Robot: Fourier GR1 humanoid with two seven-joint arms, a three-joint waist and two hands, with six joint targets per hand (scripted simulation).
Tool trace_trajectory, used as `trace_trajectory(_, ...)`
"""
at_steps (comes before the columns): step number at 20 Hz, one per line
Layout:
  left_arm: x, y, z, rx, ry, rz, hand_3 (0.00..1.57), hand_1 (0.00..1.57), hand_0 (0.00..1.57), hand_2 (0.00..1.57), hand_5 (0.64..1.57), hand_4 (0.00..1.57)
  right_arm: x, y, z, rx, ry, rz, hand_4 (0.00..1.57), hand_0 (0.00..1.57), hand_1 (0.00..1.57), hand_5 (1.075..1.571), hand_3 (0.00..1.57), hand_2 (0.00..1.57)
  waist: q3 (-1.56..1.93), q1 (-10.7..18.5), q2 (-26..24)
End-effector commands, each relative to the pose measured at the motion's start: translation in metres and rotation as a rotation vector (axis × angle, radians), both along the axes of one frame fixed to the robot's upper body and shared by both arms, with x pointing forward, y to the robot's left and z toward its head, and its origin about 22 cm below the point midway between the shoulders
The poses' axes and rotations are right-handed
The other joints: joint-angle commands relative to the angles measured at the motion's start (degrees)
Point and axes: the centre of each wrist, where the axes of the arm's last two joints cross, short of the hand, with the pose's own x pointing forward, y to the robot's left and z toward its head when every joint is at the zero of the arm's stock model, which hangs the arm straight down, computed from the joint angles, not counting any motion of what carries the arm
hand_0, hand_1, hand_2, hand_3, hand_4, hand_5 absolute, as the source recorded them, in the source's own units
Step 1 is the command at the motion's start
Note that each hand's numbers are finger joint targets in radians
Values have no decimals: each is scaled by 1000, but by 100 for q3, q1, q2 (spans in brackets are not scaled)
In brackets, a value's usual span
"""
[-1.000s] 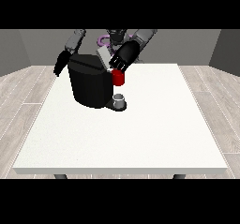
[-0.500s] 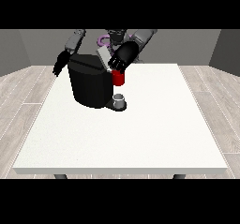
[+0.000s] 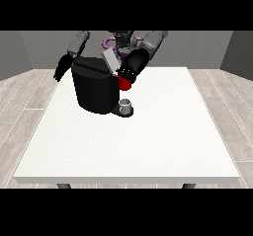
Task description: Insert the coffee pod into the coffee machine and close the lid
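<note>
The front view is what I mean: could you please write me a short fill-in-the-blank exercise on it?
1. The coffee machine is ____ in colour.
2. The robot hand at the view's right is just above a ____ thing at the machine.
3. The grey cup stands at the machine's ____.
4. The table is ____.

Missing words: black; red; base; white

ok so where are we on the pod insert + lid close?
Done: nothing can be confirmed; no pod plainly shows. A small grey thing sits at the base of the coffee machine, unidentified.
In hand: the hand at the view's right is at the machine's top, by the raised lid and a red thing at the machine. The hand at the view's left hangs beside the machine.
Left: lid still open.
</note>
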Motion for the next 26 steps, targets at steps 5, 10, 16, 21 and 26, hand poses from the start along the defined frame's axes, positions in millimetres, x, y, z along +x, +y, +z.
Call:
trace_trajectory(5, 3, -16, -4, -47, -21, -16, 963, 1138, 1138, 1136, 1571, 0, -2, 3, -12, 14, 22, -7, 0, 0, 0, 1571, 0, 0, -4, 24, -6)
trace_trajectory(10, 1, -16, 17, -78, -104, -1, 954, 1247, 1247, 1210, 1571, 0, 6, 4, 8, -3, -9, 26, 61, 0, 0, 1571, 0, 0, -5, -228, 216)
trace_trajectory(16, -1, 12, 16, -38, -159, -11, 940, 1250, 1250, 1216, 1571, 0, 1, 20, 19, -36, -21, 43, 109, 0, 0, 1571, 0, 0, -8, -287, 323)
trace_trajectory(21, -6, 35, 17, 32, -204, -19, 718, 999, 999, 1023, 1571, 0, 0, 11, 17, -32, -44, 17, 147, 0, 0, 1571, 0, 0, -7, -189, 507)
trace_trajectory(26, -6, 28, 15, 83, -227, -2, 554, 0, 0, 686, 1571, 0, 0, -11, 3, -34, -7, -12, 160, 0, 0, 1571, 0, 0, -4, -140, 372)
